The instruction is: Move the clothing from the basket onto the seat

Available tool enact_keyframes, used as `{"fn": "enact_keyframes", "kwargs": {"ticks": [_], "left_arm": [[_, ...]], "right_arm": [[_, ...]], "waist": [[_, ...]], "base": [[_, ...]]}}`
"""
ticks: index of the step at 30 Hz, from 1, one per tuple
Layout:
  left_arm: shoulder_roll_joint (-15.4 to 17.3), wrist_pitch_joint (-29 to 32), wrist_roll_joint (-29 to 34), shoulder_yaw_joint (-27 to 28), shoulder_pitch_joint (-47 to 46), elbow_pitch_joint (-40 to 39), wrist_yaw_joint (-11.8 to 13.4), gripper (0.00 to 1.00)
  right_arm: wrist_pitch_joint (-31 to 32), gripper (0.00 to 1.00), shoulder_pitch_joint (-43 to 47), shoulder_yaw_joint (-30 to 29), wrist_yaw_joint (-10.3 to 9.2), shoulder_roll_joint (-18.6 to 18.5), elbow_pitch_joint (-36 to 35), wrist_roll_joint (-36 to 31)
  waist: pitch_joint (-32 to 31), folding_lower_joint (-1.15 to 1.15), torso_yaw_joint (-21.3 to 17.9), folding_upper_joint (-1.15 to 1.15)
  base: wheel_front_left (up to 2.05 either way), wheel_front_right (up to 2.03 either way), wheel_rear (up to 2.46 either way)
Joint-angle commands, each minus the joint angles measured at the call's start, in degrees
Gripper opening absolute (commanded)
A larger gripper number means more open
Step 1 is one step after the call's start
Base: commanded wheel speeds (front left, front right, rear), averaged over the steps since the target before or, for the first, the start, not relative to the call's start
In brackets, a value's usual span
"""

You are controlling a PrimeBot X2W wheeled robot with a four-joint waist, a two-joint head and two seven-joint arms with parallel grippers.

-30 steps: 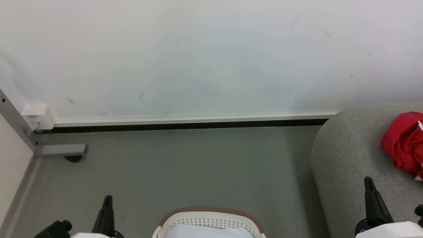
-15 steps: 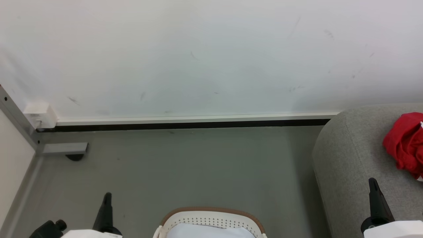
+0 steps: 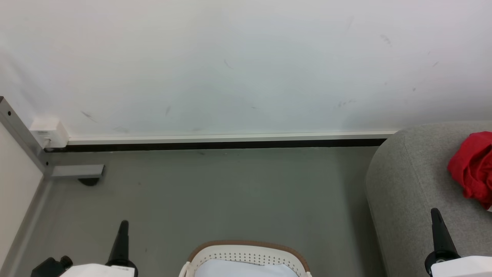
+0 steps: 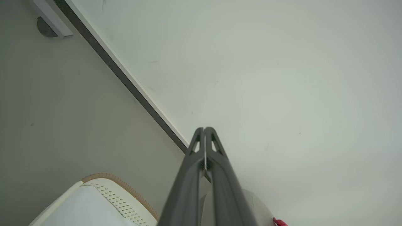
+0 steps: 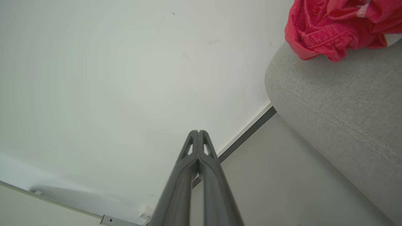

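Red clothing [image 3: 473,169] lies bunched on the grey seat [image 3: 403,184] at the right edge of the head view; it is also in the right wrist view [image 5: 333,25] on the seat [image 5: 339,106]. The cream basket [image 3: 246,256] with its tan rim sits at the bottom centre, and what shows of its inside is pale; its corner shows in the left wrist view [image 4: 103,194]. My left gripper [image 3: 123,227] stands shut and empty left of the basket, fingers pressed together [image 4: 204,129]. My right gripper [image 3: 435,214] is shut and empty over the seat's front, its tips [image 5: 198,131] pointing toward the wall.
A white wall [image 3: 230,69] with a dark baseboard [image 3: 223,145] runs across the back. A grey metal post and bracket [image 3: 73,171] stand at the left corner with a white box [image 3: 48,130]. Grey floor [image 3: 230,192] lies between basket, wall and seat.
The head view has shifted slightly, sliding the scene right. The left gripper sits a little higher in view, both still shut. The clothing and basket lie as before.
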Motion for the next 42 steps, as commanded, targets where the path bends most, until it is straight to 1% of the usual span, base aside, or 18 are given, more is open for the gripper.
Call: {"fn": "enact_keyframes", "kwargs": {"ticks": [1,14,42], "left_arm": [[0.4,0.4,-1.7,0.3,-1.1,-0.9,-0.3,0.00],[0.4,2.5,-9.6,0.8,-1.6,-1.1,-0.6,0.00],[0.4,6.1,-23.2,1.8,-2.3,-1.4,-1.1,0.00]], "right_arm": [[0.4,0.00,-1.6,-0.4,-0.06,-0.3,-0.7,1.7],[2.4,0.00,-1.7,-1.5,-0.07,0.1,-0.6,8.8],[6.0,0.00,-2.0,-3.3,-0.09,0.9,-0.5,20.9]], "waist": [[0.0,0.00,0.0,0.00],[0.1,0.00,0.4,0.00],[0.3,0.00,1.1,0.00]], "base": [[0.00,0.00,0.00],[0.00,0.00,0.00],[0.00,0.00,0.00]]}}
